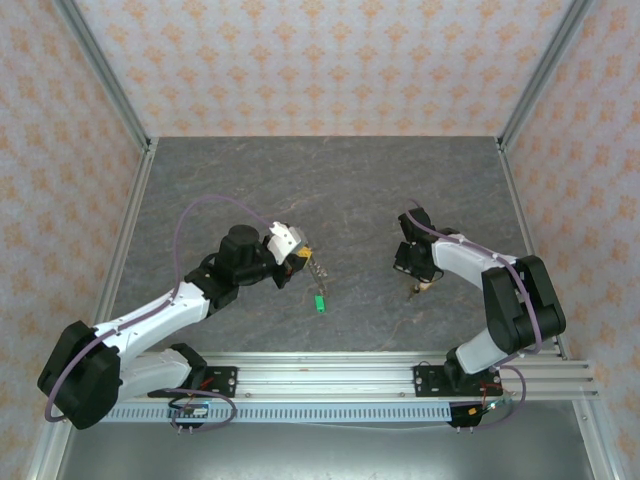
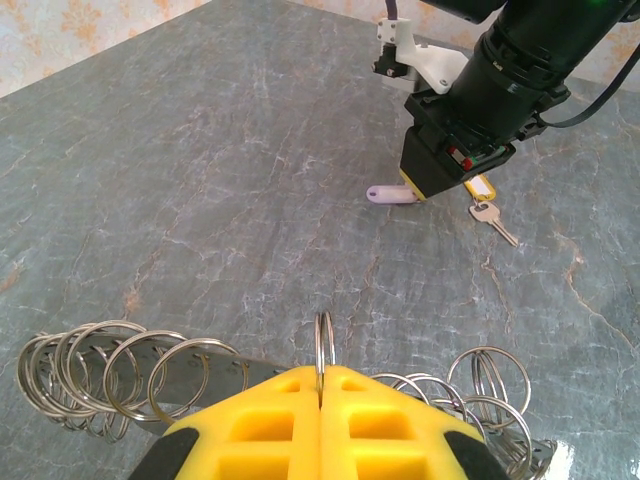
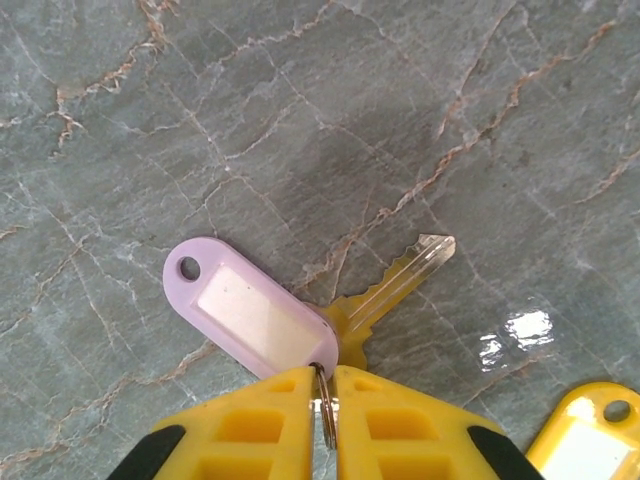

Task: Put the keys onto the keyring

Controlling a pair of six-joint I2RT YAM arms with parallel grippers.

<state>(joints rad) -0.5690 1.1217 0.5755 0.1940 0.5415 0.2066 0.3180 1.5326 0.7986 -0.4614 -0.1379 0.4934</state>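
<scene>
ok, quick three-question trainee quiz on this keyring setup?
1. True or false: the left gripper is shut on one thin metal ring of the silver linked-ring chain.
2. The right gripper pinches a small ring by the yellow-headed key. Which tag sits there too? A red tag, B lilac tag, C blue tag.
3. Fill in: the small green tag is nearest the ___ gripper.
Key: 1 true; 2 B; 3 left.

Top camera overlooks the table (image 1: 330, 190); left wrist faces right hand (image 2: 420, 188); both wrists apparently see the lilac tag (image 3: 250, 310).
</scene>
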